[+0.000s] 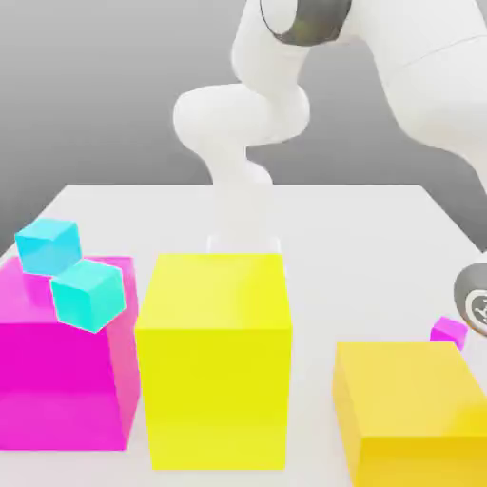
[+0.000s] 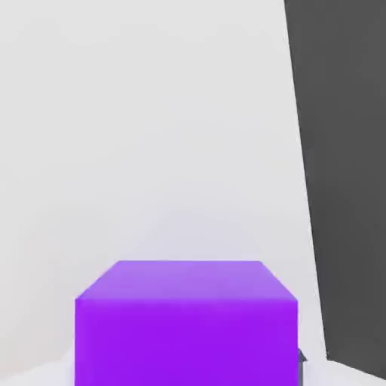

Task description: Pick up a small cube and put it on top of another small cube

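Observation:
A small violet-purple cube (image 2: 186,320) rests on the white table (image 2: 151,151), very close in the hand view. It sits right at my gripper (image 2: 188,373), and a dark sliver of one finger (image 2: 301,365) lies against its side. The gripper is shut on this small cube. In the exterior view, a grey round part of the arm's wrist (image 1: 473,295) shows at the exterior view's right edge, behind a big yellow block (image 1: 418,409).
A big yellow block (image 1: 214,357) stands in the middle front, with a big magenta block (image 1: 62,357) on the exterior view's left. Two cyan cubes (image 1: 87,293) (image 1: 48,245) are at the magenta block. A tiny magenta cube (image 1: 448,332) lies near the wrist. The table edge (image 2: 301,188) runs close by.

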### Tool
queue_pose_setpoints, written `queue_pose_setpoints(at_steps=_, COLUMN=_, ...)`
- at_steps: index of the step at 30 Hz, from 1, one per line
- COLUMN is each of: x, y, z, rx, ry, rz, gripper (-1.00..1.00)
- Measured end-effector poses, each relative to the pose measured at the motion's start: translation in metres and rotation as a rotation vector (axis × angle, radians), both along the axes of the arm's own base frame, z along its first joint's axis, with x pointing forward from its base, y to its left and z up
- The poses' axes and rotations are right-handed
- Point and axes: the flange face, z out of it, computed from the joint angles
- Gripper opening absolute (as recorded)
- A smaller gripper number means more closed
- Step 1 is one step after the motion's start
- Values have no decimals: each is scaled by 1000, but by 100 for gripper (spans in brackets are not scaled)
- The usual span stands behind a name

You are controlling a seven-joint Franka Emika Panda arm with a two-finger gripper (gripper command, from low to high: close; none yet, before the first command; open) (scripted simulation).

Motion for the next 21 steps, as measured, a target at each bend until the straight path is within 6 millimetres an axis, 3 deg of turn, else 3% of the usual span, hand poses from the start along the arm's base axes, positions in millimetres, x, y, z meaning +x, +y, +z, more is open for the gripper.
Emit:
queue_pose_setpoints(at_steps=3, x=0, y=0, z=41, rx=0, ry=0, rz=0, gripper=-100)
queue_pose_setpoints(at_steps=4, x=9, y=-6, z=58, rx=3, ry=-17, rz=-13, gripper=-100)
queue_pose_setpoints(at_steps=6, x=34, y=-43, z=92, rx=0, ry=-49, rz=-118, gripper=-100)
queue_pose_setpoints(at_steps=10, x=64, y=-142, z=147, rx=-16, ry=-79, rz=-404, gripper=-100)
queue_pose_setpoints(at_steps=14, x=70, y=-241, z=195, rx=-26, ry=-99, rz=-692, gripper=-100)
queue_pose_setpoints(at_steps=16, x=65, y=-292, z=218, rx=-30, ry=-108, rz=-841, gripper=-100)
queue_pose_setpoints(at_steps=18, x=53, y=-365, z=242, rx=-34, ry=-117, rz=-1039, gripper=-100)
queue_pose_setpoints(at_steps=20, x=27, y=-438, z=271, rx=-36, ry=-128, rz=-1266, gripper=-100)
queue_pose_setpoints(at_steps=21, x=13, y=-463, z=283, rx=-35, ry=-132, rz=-1358, gripper=-100)
